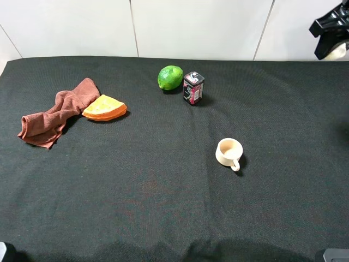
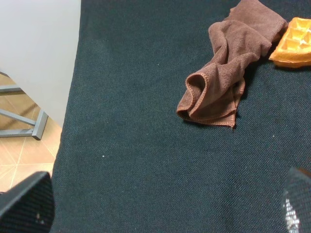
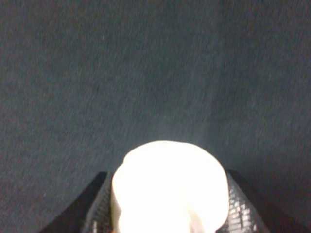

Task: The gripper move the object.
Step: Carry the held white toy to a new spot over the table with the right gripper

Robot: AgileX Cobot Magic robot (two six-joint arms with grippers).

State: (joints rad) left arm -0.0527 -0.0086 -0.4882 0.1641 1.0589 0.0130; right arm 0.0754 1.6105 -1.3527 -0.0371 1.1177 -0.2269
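Surface [image 1: 109,207]: is showing black, finely woven all over.
Cloth [image 1: 52,117]: is showing rusty brown.
Waffle wedge [image 1: 104,107]: is glowing orange with a yellow grid top.
Lime [image 1: 170,77]: is showing bright green.
Small tin [image 1: 193,88]: is wearing black with pink and white print.
Mug [image 1: 228,153]: is showing cream-beige.
Right pincer [image 1: 334,46]: is showing black, pads cross-hatched.
Object [image 3: 170,189]: is glaring cream-white.
Wall panels [image 1: 191,27]: are showing white with grey seams.

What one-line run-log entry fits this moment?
right tool: shut on small cream-white lumpy bulb, held above black cloth-covered table | left tool: open, empty
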